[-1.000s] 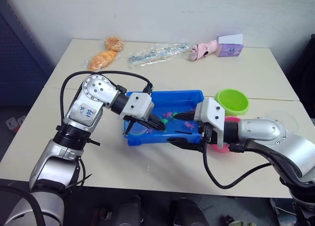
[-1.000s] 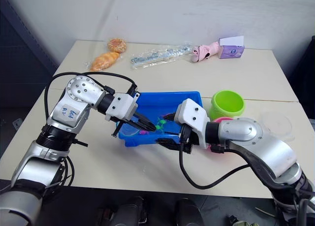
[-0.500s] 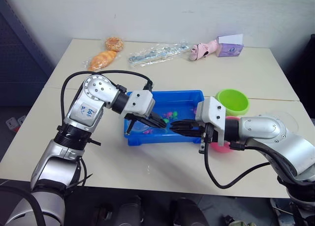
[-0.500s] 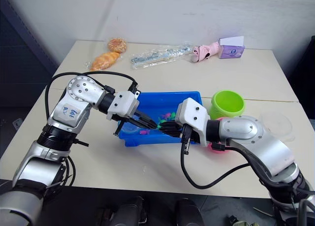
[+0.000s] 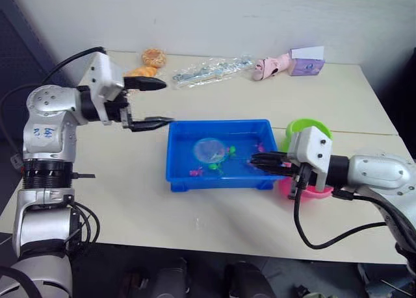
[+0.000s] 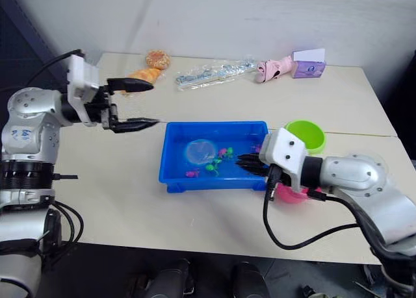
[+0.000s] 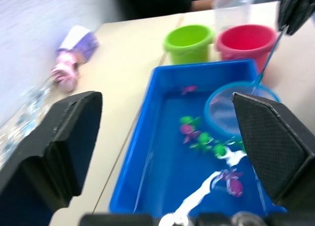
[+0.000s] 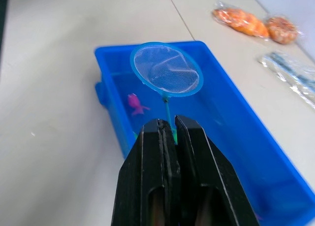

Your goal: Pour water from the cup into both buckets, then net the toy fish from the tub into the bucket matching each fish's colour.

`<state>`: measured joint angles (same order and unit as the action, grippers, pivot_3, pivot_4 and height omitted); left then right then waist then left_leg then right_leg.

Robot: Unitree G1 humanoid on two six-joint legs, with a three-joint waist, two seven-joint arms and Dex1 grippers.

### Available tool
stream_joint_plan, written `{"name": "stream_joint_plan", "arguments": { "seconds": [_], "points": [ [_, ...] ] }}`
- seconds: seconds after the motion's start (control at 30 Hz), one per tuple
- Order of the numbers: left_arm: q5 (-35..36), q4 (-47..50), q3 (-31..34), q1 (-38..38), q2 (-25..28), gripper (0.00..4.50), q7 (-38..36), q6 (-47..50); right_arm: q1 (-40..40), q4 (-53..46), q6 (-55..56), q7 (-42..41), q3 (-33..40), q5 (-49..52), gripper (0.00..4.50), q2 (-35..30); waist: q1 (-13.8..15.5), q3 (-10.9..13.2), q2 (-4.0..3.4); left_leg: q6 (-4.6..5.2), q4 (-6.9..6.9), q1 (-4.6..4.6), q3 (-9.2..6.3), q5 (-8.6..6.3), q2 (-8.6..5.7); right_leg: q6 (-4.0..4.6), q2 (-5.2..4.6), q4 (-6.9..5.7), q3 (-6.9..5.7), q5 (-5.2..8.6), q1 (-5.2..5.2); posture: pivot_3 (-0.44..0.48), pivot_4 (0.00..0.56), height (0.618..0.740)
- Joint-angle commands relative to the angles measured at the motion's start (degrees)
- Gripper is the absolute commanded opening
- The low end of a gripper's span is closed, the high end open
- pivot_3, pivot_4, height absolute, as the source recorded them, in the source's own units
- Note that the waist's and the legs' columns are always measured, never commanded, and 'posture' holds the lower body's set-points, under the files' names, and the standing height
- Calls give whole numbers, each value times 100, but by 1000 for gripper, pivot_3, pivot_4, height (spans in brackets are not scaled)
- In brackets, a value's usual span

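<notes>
The blue tub (image 5: 218, 126) sits mid-table with water and several small green and pink toy fish (image 5: 214, 167) in it. The net (image 5: 209, 149) lies with its light blue ring in the tub's left half. Its thin handle runs right into my right gripper (image 5: 255, 160), which is shut on it at the tub's right end. My left gripper (image 5: 156, 102) hangs open and empty above the table, left of the tub. The green bucket (image 5: 311, 126) and pink bucket (image 5: 311, 190) stand right of the tub, partly behind my right wrist. The clear cup (image 7: 231, 7) stands beyond them.
Along the table's far edge lie two orange bread packs (image 5: 140, 74), a clear plastic bag (image 5: 208, 69), a pink toy (image 5: 270, 65) and a purple box (image 5: 304, 62). Bare tabletop stretches left of and in front of the tub.
My left gripper opened, left the net and swung up and left out of the tub. My right gripper shut on the net's handle and drew back to the right.
</notes>
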<state>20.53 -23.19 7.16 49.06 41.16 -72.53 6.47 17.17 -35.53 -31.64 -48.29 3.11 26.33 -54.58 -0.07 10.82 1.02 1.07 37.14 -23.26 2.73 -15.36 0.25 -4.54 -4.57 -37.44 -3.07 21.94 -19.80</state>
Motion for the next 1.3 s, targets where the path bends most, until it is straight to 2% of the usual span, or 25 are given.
{"name": "stream_joint_plan", "arguments": {
  "seconds": [0.03,0.17,0.3,0.53,0.7,0.93,1.13,1.3],
  "points": [
    [89,181,102,-586,30,4442,23,62,-76,242,374,0,287,-496,0,-237,-5,0,0,1,0,1,0,-1,0,0,-1,1,1,0,1,0,150,740],
    [186,722,38,-1082,-61,4442,82,321,-89,210,-488,195,367,-94,0,-91,-13,4,7,-2,2,0,-2,1,5,-1,1,-1,0,-1,0,0,150,740],
    [370,1136,66,-1345,-230,4442,283,654,49,140,-1911,538,728,1188,0,434,-11,5,8,-7,3,0,-10,4,8,-1,2,0,-4,-1,3,0,150,740],
    [422,1412,-16,-1479,-285,4442,384,804,133,137,-3348,941,1054,2369,0,468,-15,5,8,-5,0,0,-11,3,7,-1,2,2,-5,-1,6,0,150,740],
    [397,1461,-94,-1488,-328,4442,371,777,359,391,-3802,1194,885,2488,0,474,-19,5,8,-4,-1,1,-11,2,7,-1,2,2,-5,-1,4,0,150,740],
    [375,1480,-206,-1421,-425,4442,326,735,906,1241,-4171,1384,511,2411,0,738,-20,5,8,-4,-3,0,-10,2,6,-1,2,2,-4,-1,2,0,150,740],
    [421,1472,-251,-1380,-461,4442,170,648,1130,1606,-4523,1155,328,2446,0,566,-16,5,8,-4,-3,-2,-10,2,6,-1,2,3,-4,-1,2,0,150,740],
    [379,1476,-298,-1398,-537,4442,176,571,1235,1891,-4399,1127,97,2102,0,407,-16,5,8,-3,-4,-2,-10,1,6,-1,1,4,-4,-1,2,0,150,740]
  ]
}}
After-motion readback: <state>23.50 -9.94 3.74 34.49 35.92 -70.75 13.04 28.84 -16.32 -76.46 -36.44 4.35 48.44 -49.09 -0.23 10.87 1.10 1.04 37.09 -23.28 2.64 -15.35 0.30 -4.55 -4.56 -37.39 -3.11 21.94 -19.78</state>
